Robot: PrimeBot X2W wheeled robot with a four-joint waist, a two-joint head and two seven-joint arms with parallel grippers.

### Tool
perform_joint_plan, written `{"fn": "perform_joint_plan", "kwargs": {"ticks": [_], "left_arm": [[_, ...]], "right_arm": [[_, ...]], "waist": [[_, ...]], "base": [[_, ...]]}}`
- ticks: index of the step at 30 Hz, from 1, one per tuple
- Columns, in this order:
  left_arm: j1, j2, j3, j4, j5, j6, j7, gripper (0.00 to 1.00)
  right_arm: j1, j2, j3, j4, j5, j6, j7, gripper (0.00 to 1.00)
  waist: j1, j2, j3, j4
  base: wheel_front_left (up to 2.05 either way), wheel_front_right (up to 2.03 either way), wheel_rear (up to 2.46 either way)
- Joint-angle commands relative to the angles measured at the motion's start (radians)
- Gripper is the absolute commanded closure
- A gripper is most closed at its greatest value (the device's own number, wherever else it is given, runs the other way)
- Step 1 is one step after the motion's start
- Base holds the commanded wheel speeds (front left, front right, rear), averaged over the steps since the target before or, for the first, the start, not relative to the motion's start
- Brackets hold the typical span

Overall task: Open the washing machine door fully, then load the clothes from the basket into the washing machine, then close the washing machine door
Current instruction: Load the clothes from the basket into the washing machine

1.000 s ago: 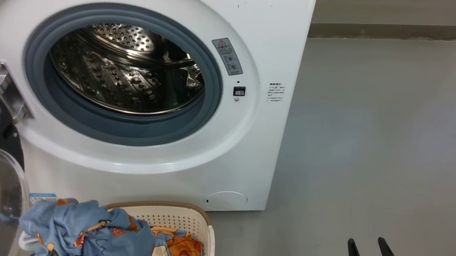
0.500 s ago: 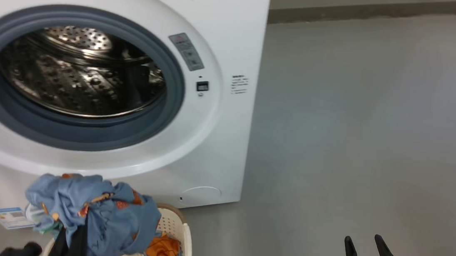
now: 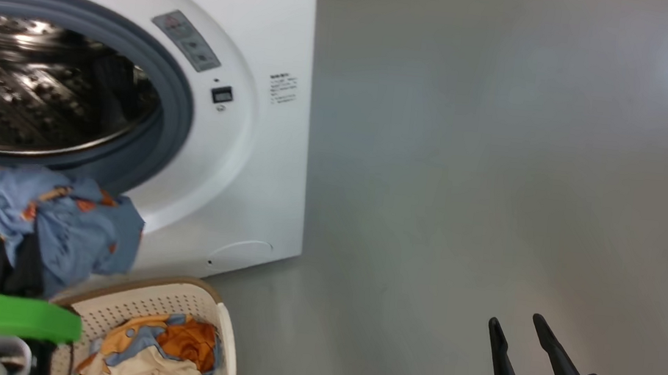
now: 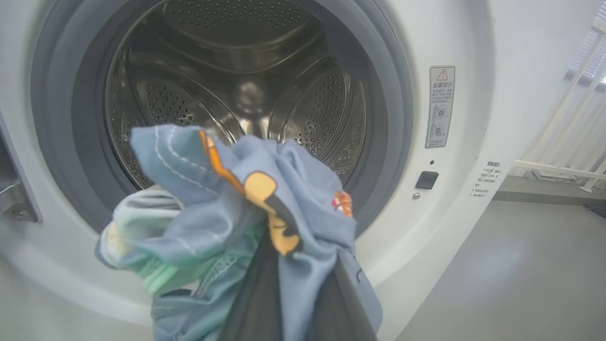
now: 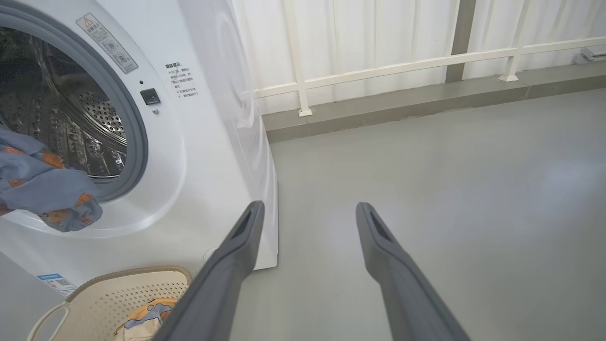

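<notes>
I have the light blue garment point(image 4: 265, 203) clamped in the left tool point(image 3: 16, 270). Its two dark fingers are pressed together on the cloth. The fabric bunches over the fingertips and hides them, and its orange prints show on the folds.

In the left wrist view the garment sits low in the centre of the frame, in front of the lower half of the washing machine point(image 4: 454, 213) opening. The steel drum point(image 4: 246, 71) stands open behind it. I cannot tell whether the cloth touches the grey gasket point(image 4: 388, 118).

In the head view the bundle hangs at the left edge, just under the gasket and above the basket point(image 3: 175, 307). The basket stands on the floor point(image 3: 495, 166) at the lower left, close to the machine's front. A cream garment point(image 3: 151, 372) with orange and blue patches lies inside it.

The right tool point(image 3: 514, 320) is at the lower right of the head view. Its fingers are spread wide with nothing between them, over bare grey floor, well apart from the garment and the basket.
</notes>
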State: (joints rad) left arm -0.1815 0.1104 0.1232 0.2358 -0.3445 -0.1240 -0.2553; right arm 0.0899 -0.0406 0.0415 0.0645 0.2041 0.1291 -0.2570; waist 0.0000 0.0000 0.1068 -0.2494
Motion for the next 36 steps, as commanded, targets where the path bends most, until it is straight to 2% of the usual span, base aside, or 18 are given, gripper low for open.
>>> {"fn": "perform_joint_plan", "kwargs": {"ticks": [1, 20, 27, 36], "left_arm": [[-0.055, 0.036, 0.042, -0.013, 0.003, -0.004, -0.006, 1.0], [-0.477, 0.318, 0.062, 0.27, 0.002, -0.007, -0.006, 1.0], [-0.575, 0.369, 0.059, 0.376, 0.004, -0.007, -0.006, 1.0], [-0.754, 0.417, 0.031, 0.413, -0.002, -0.007, -0.006, 1.0]], "right_arm": [[-0.034, -0.01, 0.031, -0.028, 0.013, 0.002, -0.005, 0.0], [-0.08, -0.01, 0.11, -0.066, 0.041, 0.002, -0.005, 0.0], [-0.081, -0.01, 0.142, -0.076, 0.045, 0.002, -0.005, 0.0], [-0.063, -0.01, 0.161, -0.099, 0.056, 0.002, -0.005, 0.0]], "waist": [[0.0, 0.0, 0.062, -0.056], [0.0, 0.0, 0.297, -0.138], [0.0, 0.0, 0.347, -0.16], [0.0, 0.0, 0.439, -0.167]], "base": [[0.0, 0.0, 0.0], [0.0, 0.0, 0.0], [0.0, 0.0, 0.0], [0.0, 0.0, 0.0]]}}
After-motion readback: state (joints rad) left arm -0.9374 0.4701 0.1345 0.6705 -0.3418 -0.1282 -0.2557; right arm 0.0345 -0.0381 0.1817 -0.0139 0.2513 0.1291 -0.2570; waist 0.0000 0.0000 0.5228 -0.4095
